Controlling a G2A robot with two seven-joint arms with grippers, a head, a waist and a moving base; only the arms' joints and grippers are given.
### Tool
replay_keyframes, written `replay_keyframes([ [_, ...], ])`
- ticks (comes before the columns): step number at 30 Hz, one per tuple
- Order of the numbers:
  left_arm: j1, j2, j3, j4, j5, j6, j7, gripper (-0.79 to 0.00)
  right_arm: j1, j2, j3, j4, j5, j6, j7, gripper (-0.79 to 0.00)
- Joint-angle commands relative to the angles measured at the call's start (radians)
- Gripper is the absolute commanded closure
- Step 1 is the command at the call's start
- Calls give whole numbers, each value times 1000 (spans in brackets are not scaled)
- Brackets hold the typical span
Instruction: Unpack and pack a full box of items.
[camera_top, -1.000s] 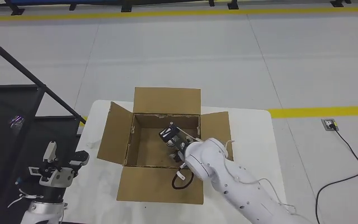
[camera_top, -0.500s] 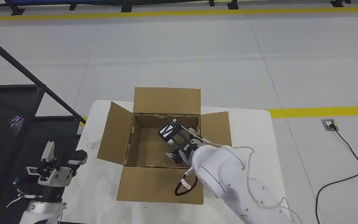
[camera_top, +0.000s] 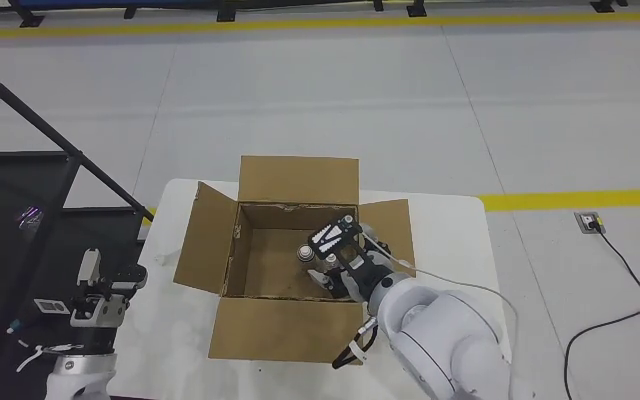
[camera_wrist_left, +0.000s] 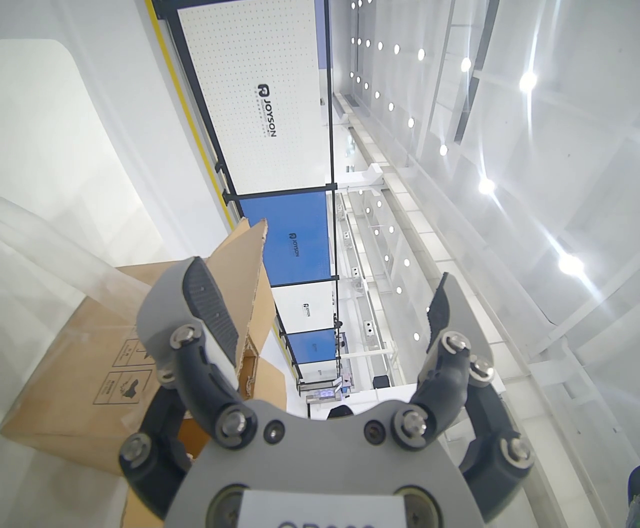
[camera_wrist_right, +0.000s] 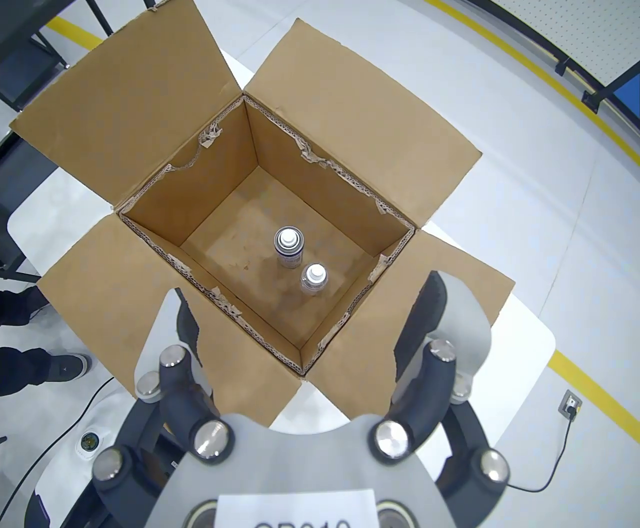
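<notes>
An open cardboard box (camera_top: 290, 190) stands on the white table with all its flaps folded out. On its floor stand two upright bottles: a dark can with a white cap (camera_wrist_right: 289, 245) and a clear bottle with a white cap (camera_wrist_right: 314, 277). Two bottle tops show in the top view. My right gripper (camera_wrist_right: 310, 295) hovers above the box's near right corner, open and holding nothing; the top view shows this gripper (camera_top: 335, 242) over the box's right side. Beyond the table's left edge, my left gripper (camera_top: 108, 272) is open and holds nothing. Past its spread fingers (camera_wrist_left: 207, 300) the box's outer wall (camera_wrist_left: 85, 360) is visible.
The white table (camera_top: 450, 230) has bare room to the right of the box. A black rack (camera_top: 40, 200) stands to the left of the table. On the floor at the right lie a wall socket (camera_top: 590, 222) and a cable.
My right gripper has shifted to the right over the box and its arm has swung back toward the table's front right. Two bottle tops now show in the top view. The left gripper has turned slightly.
</notes>
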Motion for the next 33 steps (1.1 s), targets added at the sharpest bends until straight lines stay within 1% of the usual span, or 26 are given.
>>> replay_keyframes([
  [1,0,0,0,0,0,0,0,-785,0,0,0,0,0,0,0,-785],
  [29,0,0,0,0,0,0,0,-785,0,0,0,0,0,0,0,-785],
  [33,-22,-1,29,-2,-1,22,-8,-785,-55,3,31,-26,-10,19,-85,-785],
])
